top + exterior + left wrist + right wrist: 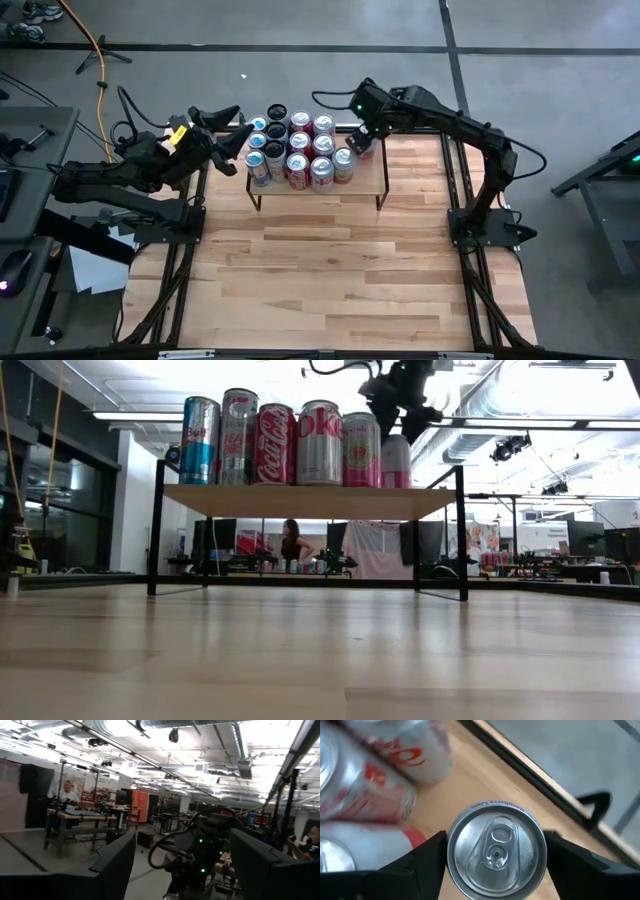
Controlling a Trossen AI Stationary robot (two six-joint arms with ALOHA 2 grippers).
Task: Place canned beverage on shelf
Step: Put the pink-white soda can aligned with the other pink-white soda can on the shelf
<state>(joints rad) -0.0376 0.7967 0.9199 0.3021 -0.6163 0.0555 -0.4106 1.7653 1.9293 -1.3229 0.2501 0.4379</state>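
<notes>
The shelf (366, 173) stands at the table's far middle, its plank (310, 502) on thin black legs. Several cans stand on it in rows. At their far right end stands a pale pink can with a silver top (495, 850), also seen in the low view (397, 460). My right gripper (495, 870) reaches down over this can, one finger on each side of it. My left gripper (232, 128) hovers open, left of the shelf and above the table's far left corner, with nothing between its fingers (115, 865). My right gripper has the pale pink can between its two fingers (427, 857), which meet the can's opposite sides just below the top rim (451, 851). They come from above, slanting down. The can stands upright with its base on the shelf plank (397, 485).
Red, silver, blue and dark cans (298, 150) crowd the shelf right beside the held can, on the side toward the table's left. The near part of the wooden table (330, 280) is bare. Room fixtures and a person (292, 545) show far behind.
</notes>
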